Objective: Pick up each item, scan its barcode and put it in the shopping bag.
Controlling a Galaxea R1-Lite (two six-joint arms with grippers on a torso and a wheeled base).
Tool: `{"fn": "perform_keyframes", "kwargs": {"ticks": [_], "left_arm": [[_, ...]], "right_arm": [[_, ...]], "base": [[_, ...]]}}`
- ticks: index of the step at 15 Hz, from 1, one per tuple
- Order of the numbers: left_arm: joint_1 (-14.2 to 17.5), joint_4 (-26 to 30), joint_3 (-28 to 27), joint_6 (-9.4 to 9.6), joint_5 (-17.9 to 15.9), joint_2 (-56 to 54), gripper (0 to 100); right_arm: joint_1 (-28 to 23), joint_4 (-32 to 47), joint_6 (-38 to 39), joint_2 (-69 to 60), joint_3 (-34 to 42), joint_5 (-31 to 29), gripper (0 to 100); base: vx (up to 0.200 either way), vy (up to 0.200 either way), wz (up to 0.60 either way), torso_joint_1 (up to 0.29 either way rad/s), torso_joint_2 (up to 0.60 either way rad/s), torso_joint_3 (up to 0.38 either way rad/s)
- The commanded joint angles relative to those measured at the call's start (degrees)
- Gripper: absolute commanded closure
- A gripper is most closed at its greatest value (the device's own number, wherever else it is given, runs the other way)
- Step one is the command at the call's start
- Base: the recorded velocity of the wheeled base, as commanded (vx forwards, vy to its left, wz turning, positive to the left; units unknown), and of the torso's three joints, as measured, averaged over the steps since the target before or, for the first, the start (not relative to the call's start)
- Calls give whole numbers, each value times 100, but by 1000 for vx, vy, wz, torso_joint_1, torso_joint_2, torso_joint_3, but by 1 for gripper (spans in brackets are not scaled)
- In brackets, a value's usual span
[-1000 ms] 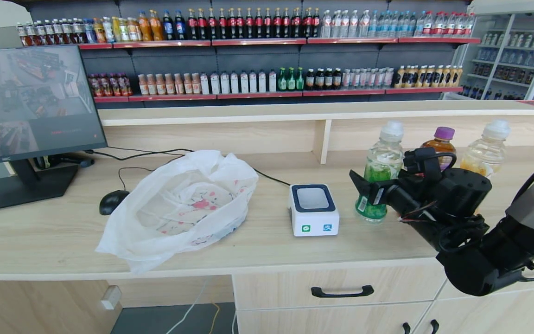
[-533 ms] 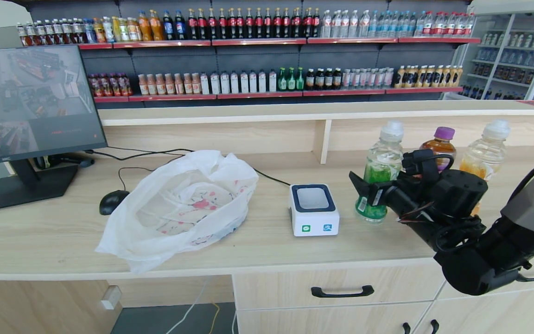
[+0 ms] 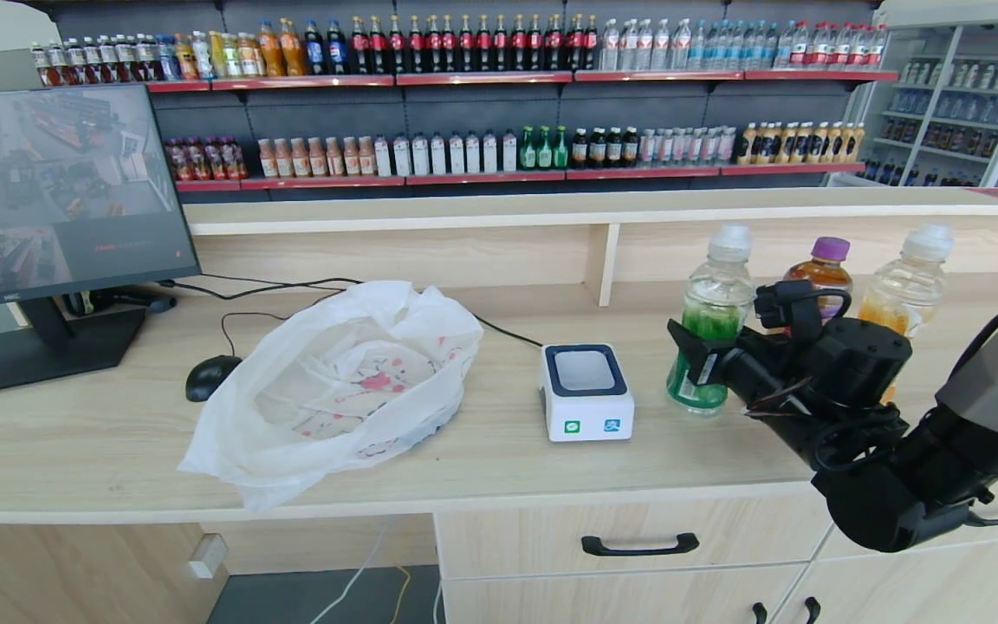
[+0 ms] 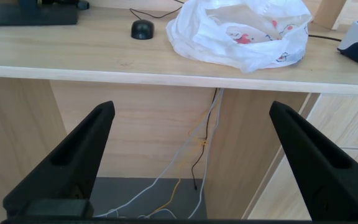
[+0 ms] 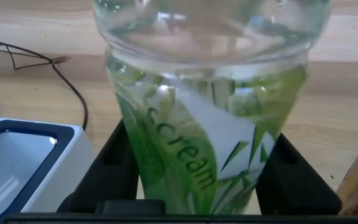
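The surface ran wide, with bare wood along its front edge. The shopping bag lay open on it, near the scanner with a free strip between them. The left gripper hung below that front edge, jaws spread. The right gripper had its jaws pinching the green bottle, which stood upright just beside the scanner, with a purple-capped bottle close behind. Half a second before, those jaws had stood wider.

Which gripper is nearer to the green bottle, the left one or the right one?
Right. The right gripper is closed around the green bottle on the counter. The left gripper hangs below the counter's front edge, on the shopping bag side, far from the bottle.
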Motion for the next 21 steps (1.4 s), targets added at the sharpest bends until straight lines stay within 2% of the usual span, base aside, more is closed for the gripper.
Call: {"fn": "perform_keyframes", "kwargs": {"ticks": [1,13,21], "left_arm": [[0,1,-1,-8,1,-2,0],[9,1,-1,-8,1,-2,0],[0,1,-1,-8,1,-2,0]], "right_arm": [[2,-3,6,-48,9,1,100],[20,-21,41,-602,299,-105,100],[248,-39,50,-1208,695,-122,100]], "base": [[0,0,0,0,0,0],[0,0,0,0,0,0],[0,0,0,0,0,0]]}}
